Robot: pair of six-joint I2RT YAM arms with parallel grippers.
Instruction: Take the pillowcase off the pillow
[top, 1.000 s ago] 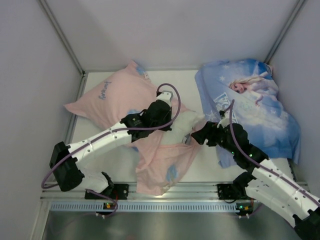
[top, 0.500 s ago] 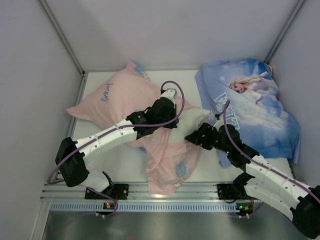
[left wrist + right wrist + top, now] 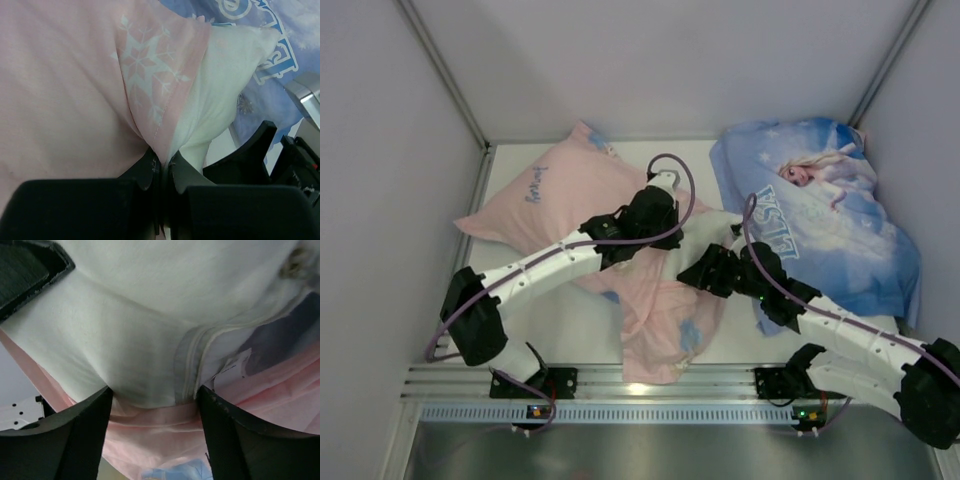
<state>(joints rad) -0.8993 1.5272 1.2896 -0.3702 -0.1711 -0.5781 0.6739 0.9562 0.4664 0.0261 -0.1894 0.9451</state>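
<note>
The pillowcase (image 3: 560, 195) lies pink side out across the left middle, its loose end (image 3: 665, 325) bunched toward the front. The white pillow (image 3: 712, 228) sticks out of its open end. My left gripper (image 3: 667, 230) is shut on the pink hem (image 3: 165, 125) at the opening, right beside the pillow (image 3: 220, 85). My right gripper (image 3: 700, 268) has the exposed pillow end (image 3: 150, 315) between its spread fingers (image 3: 75, 435), with pink fabric (image 3: 150, 440) below. The rest of the pillow is hidden inside the case.
A second pillow in a blue Elsa print (image 3: 830, 215) lies at the back right, touching the white pillow's end; it also shows in the left wrist view (image 3: 280, 55). Grey walls close in both sides and the back. A metal rail (image 3: 650, 385) runs along the front edge.
My left gripper has moved back and right with the hem. My right gripper has moved left to the pillow end. The loose pink fabric has shifted right.
</note>
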